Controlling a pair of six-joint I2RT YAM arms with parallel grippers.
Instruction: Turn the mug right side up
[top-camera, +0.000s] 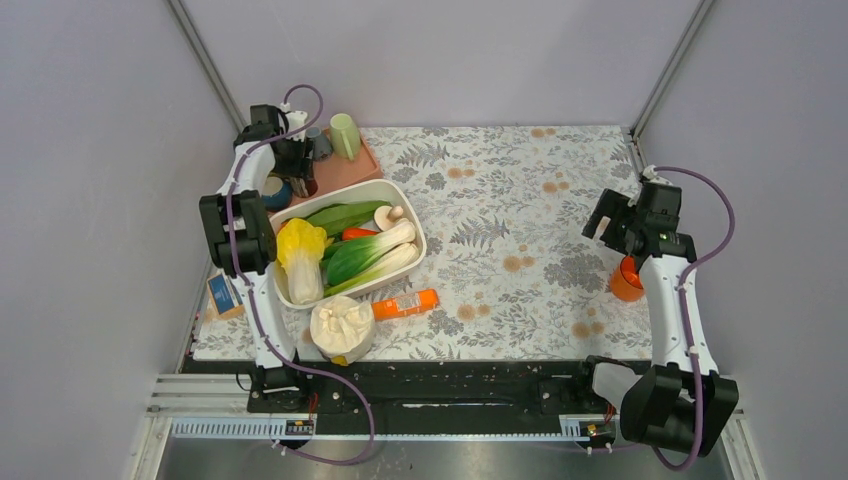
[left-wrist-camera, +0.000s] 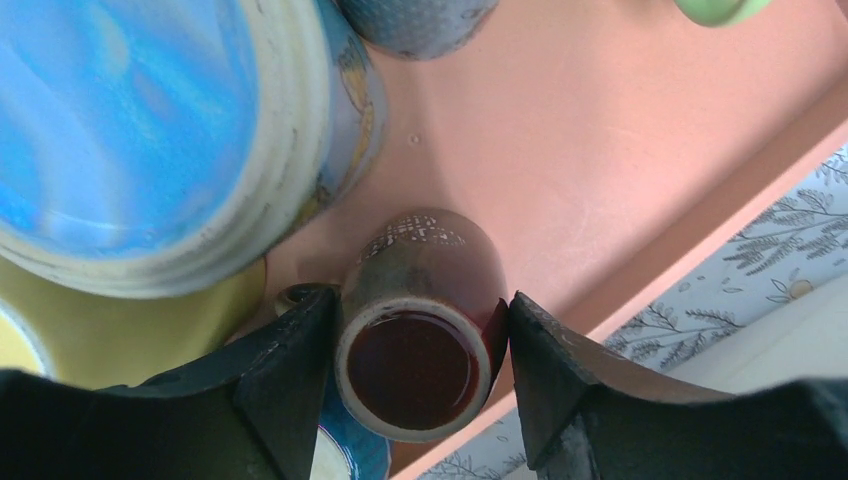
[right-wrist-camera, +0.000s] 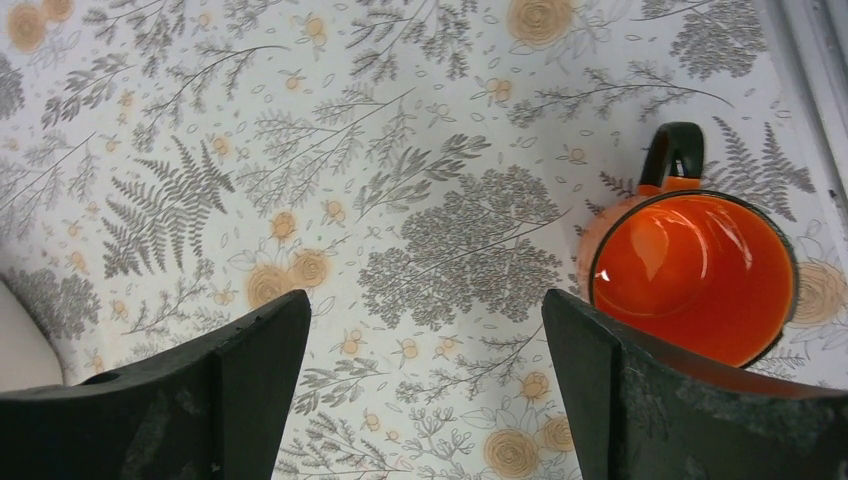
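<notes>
A dark brown mug (left-wrist-camera: 420, 260) stands on the pink tray (left-wrist-camera: 560, 150) upside down, with its base facing my left wrist camera. My left gripper (left-wrist-camera: 420, 370) is shut on it, one finger against each side of the body, near the base. In the top view this gripper (top-camera: 298, 180) is over the tray (top-camera: 345, 172) at the back left. An orange mug (right-wrist-camera: 695, 275) with a black handle stands mouth up on the patterned table, also in the top view (top-camera: 626, 282). My right gripper (right-wrist-camera: 425, 380) is open and empty just left of it, shown in the top view (top-camera: 612, 222) too.
On the tray are a blue bowl (left-wrist-camera: 130, 130), a grey cup (top-camera: 320, 143) and a green cup (top-camera: 345, 134). A white basin (top-camera: 400, 190) of vegetables sits next to the tray. An orange packet (top-camera: 405, 304), a white bag (top-camera: 342, 328) and a small blue box (top-camera: 221, 293) lie near the front.
</notes>
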